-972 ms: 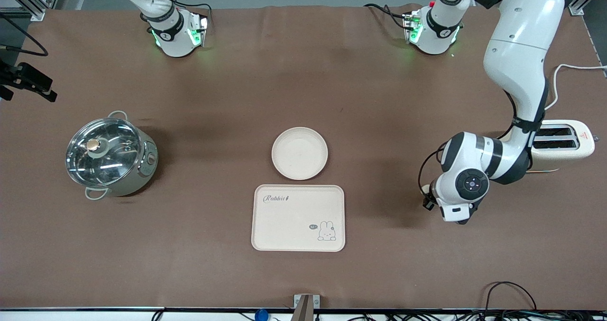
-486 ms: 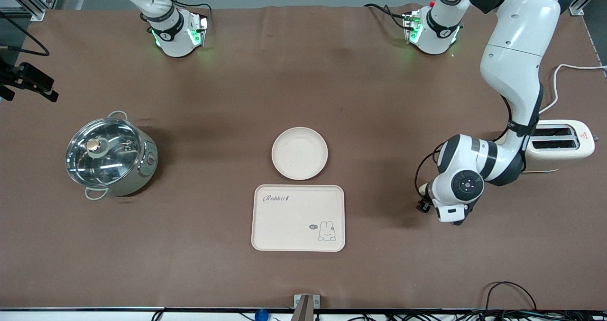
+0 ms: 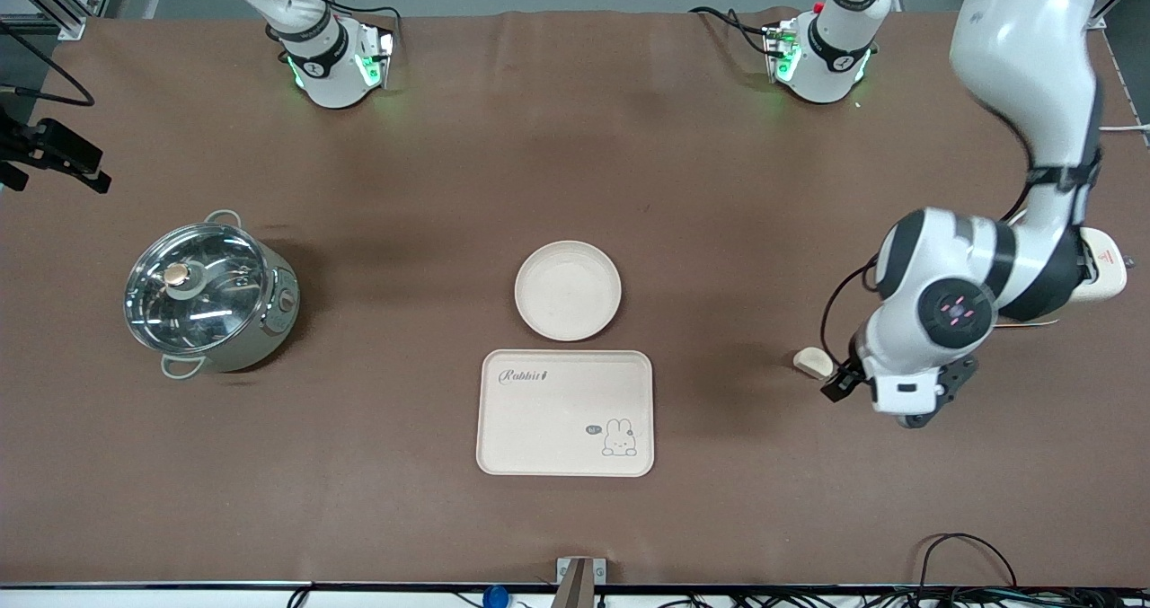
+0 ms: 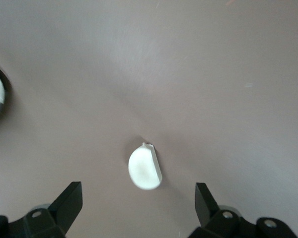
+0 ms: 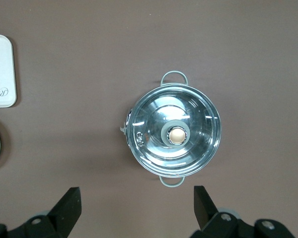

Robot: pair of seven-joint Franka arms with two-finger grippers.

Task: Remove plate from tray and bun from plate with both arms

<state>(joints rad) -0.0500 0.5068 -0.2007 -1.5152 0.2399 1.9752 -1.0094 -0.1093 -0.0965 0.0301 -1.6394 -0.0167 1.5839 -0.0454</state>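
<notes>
The round cream plate (image 3: 568, 290) lies mid-table, just farther from the front camera than the tray. The small pale half-moon bun (image 3: 813, 362) lies on the brown cloth toward the left arm's end. In the left wrist view the bun (image 4: 144, 167) lies flat just ahead of the left gripper (image 4: 139, 206), which is open, empty and hangs above it. The left arm's hand (image 3: 921, 356) is beside the bun in the front view. The right gripper (image 5: 137, 208) is open and empty, high over the pot (image 5: 174, 134); only that arm's base and gripper show in the front view.
The rectangular cream tray with a rabbit drawing (image 3: 565, 412) lies nearer the front camera than the plate. A steel pot with a glass lid (image 3: 208, 295) stands toward the right arm's end. A cream toaster (image 3: 1103, 271) is partly hidden by the left arm.
The left arm has risen and shifted toward its own end of the table, uncovering the bun, which stays on the cloth. The plate, tray and pot have not moved.
</notes>
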